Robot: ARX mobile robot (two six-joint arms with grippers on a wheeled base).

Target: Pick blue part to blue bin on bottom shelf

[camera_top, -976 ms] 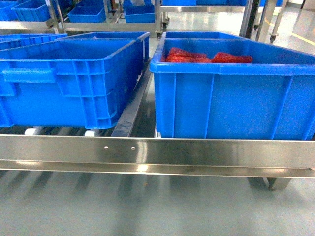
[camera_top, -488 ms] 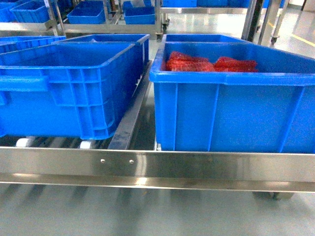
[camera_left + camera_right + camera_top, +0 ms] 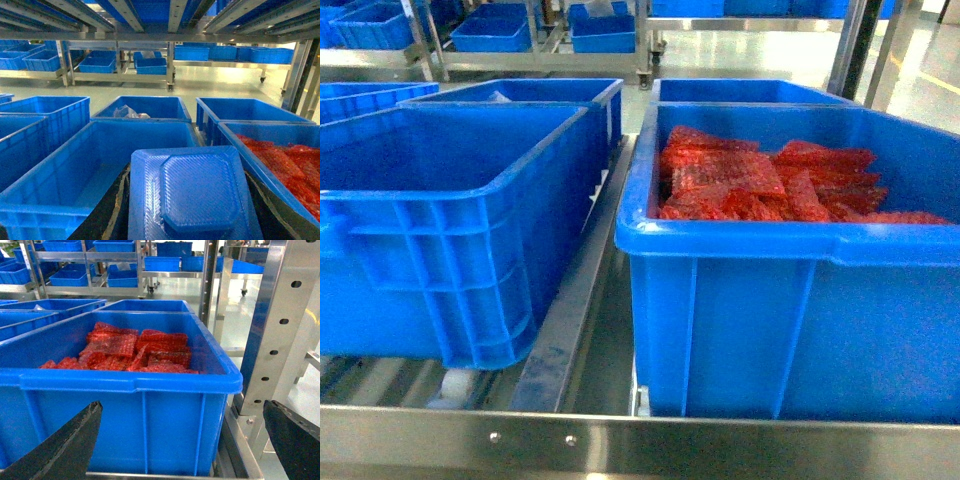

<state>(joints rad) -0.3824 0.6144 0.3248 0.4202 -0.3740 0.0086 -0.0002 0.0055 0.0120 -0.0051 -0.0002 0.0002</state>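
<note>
The blue part (image 3: 192,195), a flat ribbed square piece with a raised octagonal middle, fills the bottom of the left wrist view. My left gripper (image 3: 192,212) is shut on it, with dark fingers (image 3: 112,215) showing at either side. It hangs over the near rim of an empty blue bin (image 3: 100,165), which is also the left bin (image 3: 450,230) in the head view. That bin sits on the bottom shelf (image 3: 620,445). My right gripper (image 3: 182,440) is open and holds nothing, low in front of a bin of red parts (image 3: 125,355). Neither gripper shows in the head view.
The bin of red parts (image 3: 790,290) stands right of the empty bin, with a steel rail (image 3: 570,310) between them. More blue bins (image 3: 520,95) sit behind. A perforated upright (image 3: 275,325) rises right of the red bin. Roller tracks (image 3: 170,15) of the tier above run overhead.
The head view has moved closer and higher. The bins look larger, the shelf lip has dropped to the bottom edge, and more of the red parts shows.
</note>
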